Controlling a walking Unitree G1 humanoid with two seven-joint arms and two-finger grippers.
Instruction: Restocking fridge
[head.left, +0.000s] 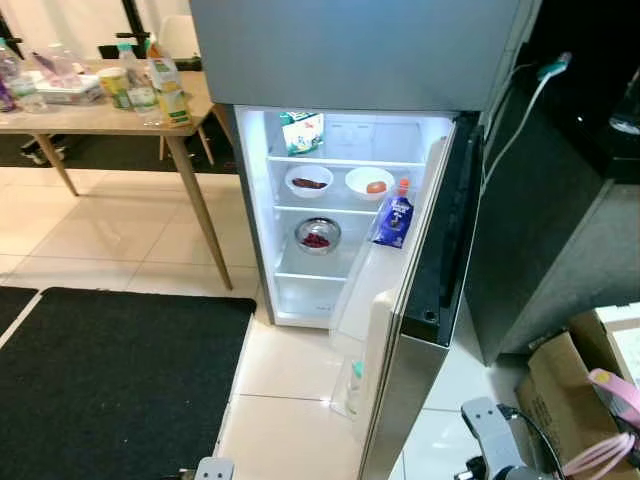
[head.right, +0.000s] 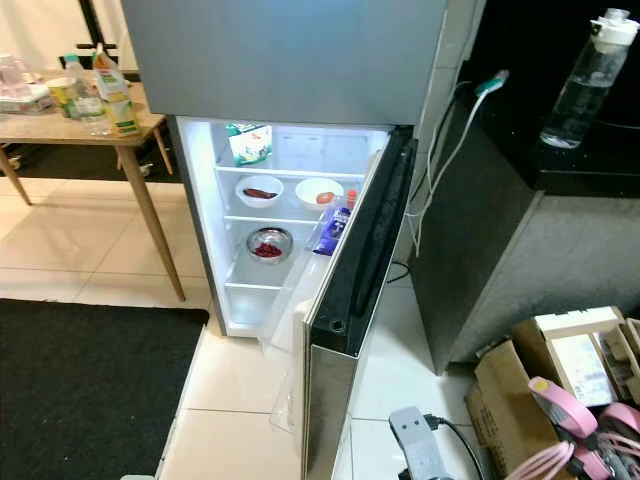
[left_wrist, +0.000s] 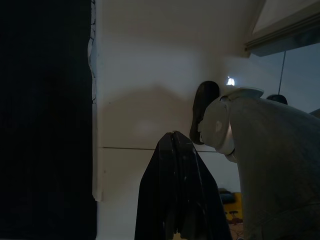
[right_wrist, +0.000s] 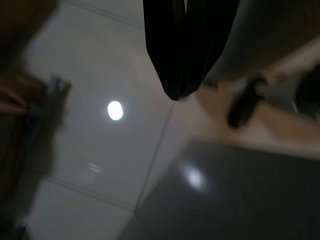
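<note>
The fridge (head.left: 350, 50) stands ahead with its lower door (head.left: 440, 240) swung open to the right and the inside lit. A green and white carton (head.left: 303, 132) is on the top shelf. Below it sit two white bowls (head.left: 309, 181) (head.left: 369, 183), and lower still a steel bowl (head.left: 318, 236) with something red in it. A blue bottle (head.left: 396, 218) stands in the door shelf, and a small clear bottle (head.left: 354, 385) sits in the bottom door rack. My left gripper (left_wrist: 174, 137) and right gripper (right_wrist: 175, 92) hang low over the floor, both shut and holding nothing.
A wooden table (head.left: 70, 118) at the left carries several bottles (head.left: 168, 90) and containers. A black mat (head.left: 110, 380) covers the floor at the front left. At the right are a dark counter with a water bottle (head.right: 585, 80), a cardboard box (head.left: 570, 400) and part of my right arm.
</note>
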